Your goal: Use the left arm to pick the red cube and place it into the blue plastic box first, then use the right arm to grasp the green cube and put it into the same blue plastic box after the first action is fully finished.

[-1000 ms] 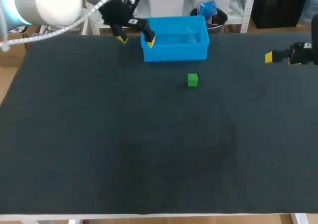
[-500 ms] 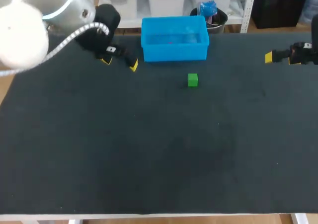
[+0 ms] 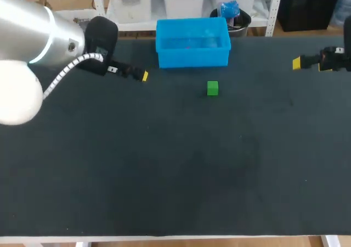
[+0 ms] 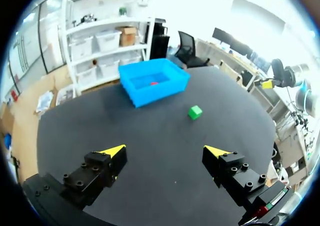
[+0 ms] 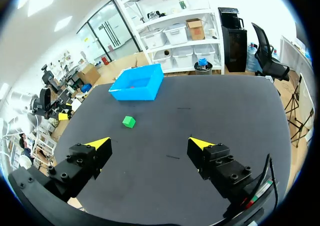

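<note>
Cubes first: your red cube [image 4: 154,83] lies inside the blue plastic box [image 3: 192,58], on its floor, as the left wrist view shows. Your green cube [image 3: 213,88] sits on the dark surface [image 3: 164,170] just in front of the box, a little toward its right end and apart from its wall. The box stands at the far edge of the surface, near the middle.

Your left claw [image 4: 165,152] is spread wide and holds nothing, with only the surface showing in the gap. In the head view it hangs to the left of the box, clear of it, and points to the right. In its own wrist view, the box and the green cube both lie ahead of it.

Your right claw [image 5: 150,144] is also spread wide and empty. In the head view it sits at the right edge of the surface, well apart from the green cube and the box. Both lie ahead of it in its wrist view.
</note>
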You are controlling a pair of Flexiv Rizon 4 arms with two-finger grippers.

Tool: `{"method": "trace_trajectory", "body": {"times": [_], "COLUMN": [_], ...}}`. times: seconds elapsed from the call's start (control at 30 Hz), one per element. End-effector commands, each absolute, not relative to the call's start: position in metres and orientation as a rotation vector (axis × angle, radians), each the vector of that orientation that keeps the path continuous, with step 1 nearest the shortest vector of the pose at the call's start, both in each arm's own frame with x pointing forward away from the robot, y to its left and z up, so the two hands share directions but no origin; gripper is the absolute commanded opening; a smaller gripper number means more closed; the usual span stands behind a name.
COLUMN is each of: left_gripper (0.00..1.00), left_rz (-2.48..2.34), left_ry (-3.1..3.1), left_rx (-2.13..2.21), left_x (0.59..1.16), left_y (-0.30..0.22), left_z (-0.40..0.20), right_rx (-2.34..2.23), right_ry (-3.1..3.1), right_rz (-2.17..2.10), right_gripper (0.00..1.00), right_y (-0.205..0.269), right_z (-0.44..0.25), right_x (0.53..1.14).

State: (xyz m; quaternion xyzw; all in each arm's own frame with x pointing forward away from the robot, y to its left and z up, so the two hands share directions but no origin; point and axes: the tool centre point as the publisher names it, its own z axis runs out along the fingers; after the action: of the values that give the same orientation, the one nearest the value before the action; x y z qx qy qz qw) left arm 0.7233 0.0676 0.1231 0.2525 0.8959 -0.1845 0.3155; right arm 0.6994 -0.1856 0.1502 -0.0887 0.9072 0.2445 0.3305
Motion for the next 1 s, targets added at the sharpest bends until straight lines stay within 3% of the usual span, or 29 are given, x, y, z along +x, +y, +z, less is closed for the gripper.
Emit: {"method": "trace_trajectory", "body": {"times": [0.03, 0.57, 1.0], "left_gripper": [1.0, 1.0, 1.0], "left_rz": [-0.495, -0.495, -0.495], "left_ry": [2.323, 2.323, 2.323], "left_rx": [0.651, 0.651, 0.651], "left_x": [0.72, 0.72, 0.72], "left_y": [0.068, 0.068, 0.068], "left_z": [0.122, 0.122, 0.122], "right_rx": [-0.242, -0.414, -0.414], "right_ry": [2.403, 2.705, 2.705], "right_rz": [0.628, 0.243, 0.243], "right_gripper": [1.0, 1.0, 1.0], "right_y": [-0.179, -0.098, -0.098], "right_z": [0.148, 0.119, 0.119], "right_x": [0.702, 0.727, 0.727]}}
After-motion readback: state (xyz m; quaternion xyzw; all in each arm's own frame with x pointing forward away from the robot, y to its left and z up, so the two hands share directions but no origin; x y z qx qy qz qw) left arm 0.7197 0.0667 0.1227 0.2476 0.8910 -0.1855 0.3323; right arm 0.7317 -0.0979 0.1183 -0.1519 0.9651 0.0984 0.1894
